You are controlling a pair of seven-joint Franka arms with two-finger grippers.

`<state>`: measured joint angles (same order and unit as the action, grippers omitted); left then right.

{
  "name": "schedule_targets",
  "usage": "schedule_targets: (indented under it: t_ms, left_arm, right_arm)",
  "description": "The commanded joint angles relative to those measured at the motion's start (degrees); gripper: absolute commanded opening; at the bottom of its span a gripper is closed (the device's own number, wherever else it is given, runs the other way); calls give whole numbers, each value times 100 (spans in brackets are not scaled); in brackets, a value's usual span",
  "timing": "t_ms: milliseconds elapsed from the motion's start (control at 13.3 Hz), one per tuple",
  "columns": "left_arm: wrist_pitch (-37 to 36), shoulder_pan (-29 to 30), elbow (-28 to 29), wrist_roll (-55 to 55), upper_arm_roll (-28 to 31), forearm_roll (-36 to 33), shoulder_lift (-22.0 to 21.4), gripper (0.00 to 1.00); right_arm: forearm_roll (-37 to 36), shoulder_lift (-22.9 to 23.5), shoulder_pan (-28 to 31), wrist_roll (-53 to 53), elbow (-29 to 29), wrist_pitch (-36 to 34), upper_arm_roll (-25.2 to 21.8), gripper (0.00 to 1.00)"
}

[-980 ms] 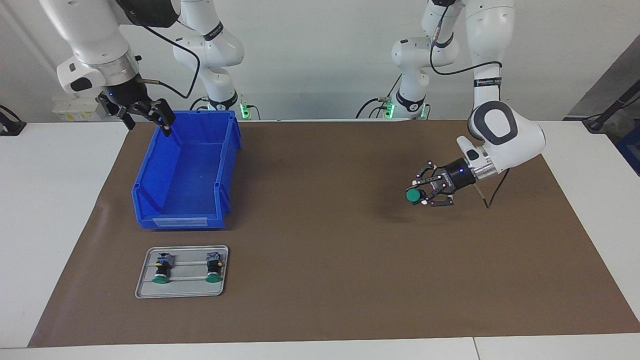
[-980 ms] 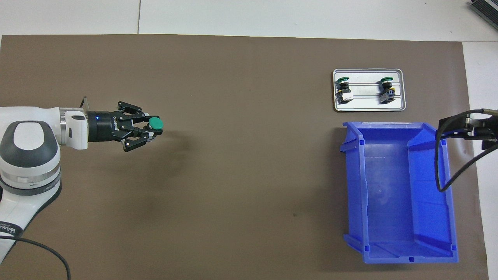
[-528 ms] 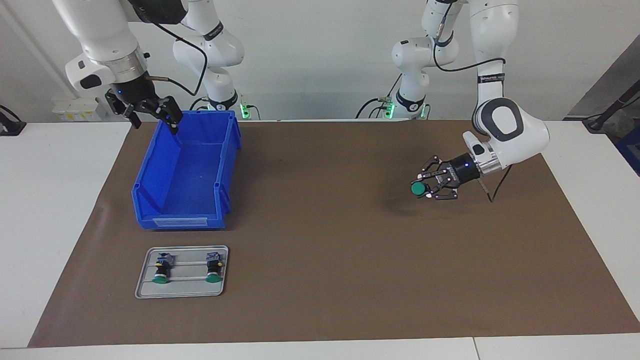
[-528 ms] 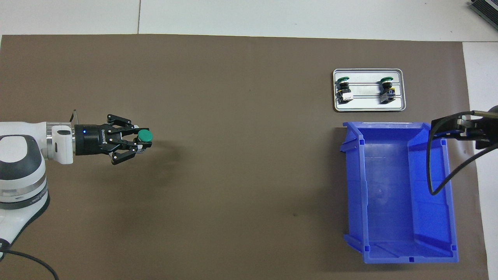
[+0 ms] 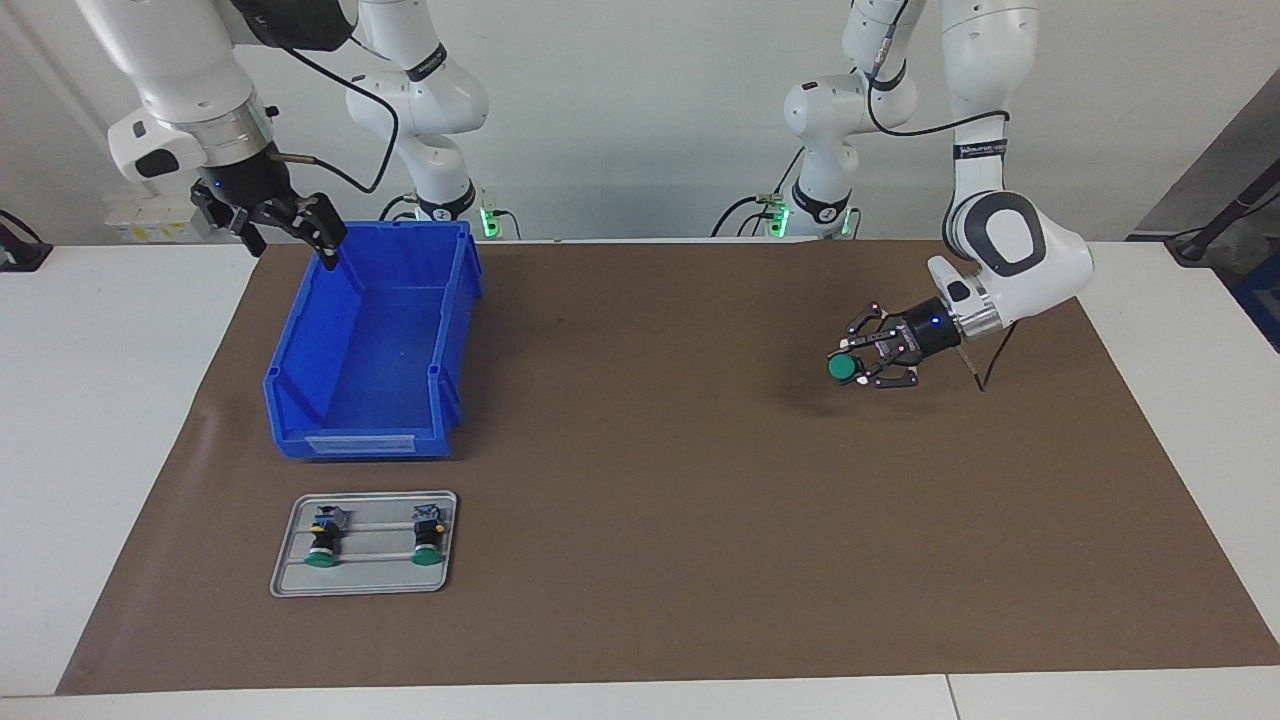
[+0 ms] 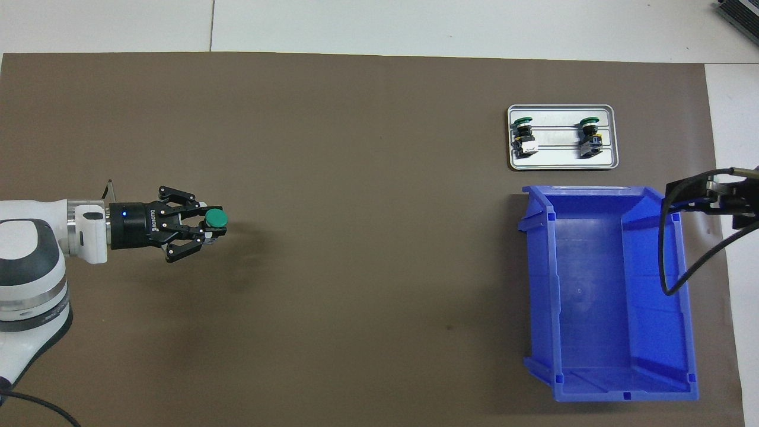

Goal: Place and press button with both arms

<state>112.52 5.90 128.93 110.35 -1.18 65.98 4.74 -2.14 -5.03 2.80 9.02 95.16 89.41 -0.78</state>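
Note:
My left gripper [image 5: 852, 367] hangs low over the brown mat [image 5: 640, 560] toward the left arm's end of the table, shut on a button [image 5: 842, 369] whose green cap points up. From above, the same button [image 6: 216, 220] sits between the fingers of the left gripper [image 6: 211, 226]. Up at the blue bin's [image 5: 300, 385] corner hovers my right gripper [image 5: 292, 238], open and holding nothing. It shows only partly in the overhead view, as the right gripper [image 6: 714, 200] at the picture's edge.
A grey metal tray [image 5: 290, 580] lies farther from the robots than the bin, with two more green-capped buttons [image 5: 322, 541] [image 5: 428, 540] lying on it. The blue bin [image 6: 605, 332] has nothing in it. The right arm's cable [image 6: 667, 261] droops over the bin.
The left gripper has drawn back toward its own arm's base with the button and sunk lower over the mat. The right gripper has shifted slightly above the bin's corner.

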Motion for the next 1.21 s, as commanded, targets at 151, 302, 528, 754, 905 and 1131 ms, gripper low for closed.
schedule_targets:
  t_ms: [151, 302, 528, 754, 905, 1131]
  left_arm:
    - [-72, -18, 177, 399, -40, 502, -114, 0]
    - [-72, -201, 150, 714, -58, 922, -9, 0]
    - [-72, -431, 150, 1295, -58, 1679, 211, 0]
    - [-81, -668, 124, 1839, -75, 2294, 439, 0]
    - [-98, -678, 115, 2052, -84, 2524, 589, 0]
    - [-98, -906, 89, 2324, -102, 2945, 747, 0]
  right_arm:
    - [11, -78, 124, -278, 153, 384, 60, 100]
    - [11, -68, 2, 63, 126, 375, 113, 100]
    - [11, -69, -69, 171, 144, 419, 122, 100]
    - [20, -77, -16, 100, 196, 481, 113, 100]
    - [20, -77, -25, 109, 196, 463, 104, 100]
    - [11, -77, -25, 100, 205, 516, 113, 100]
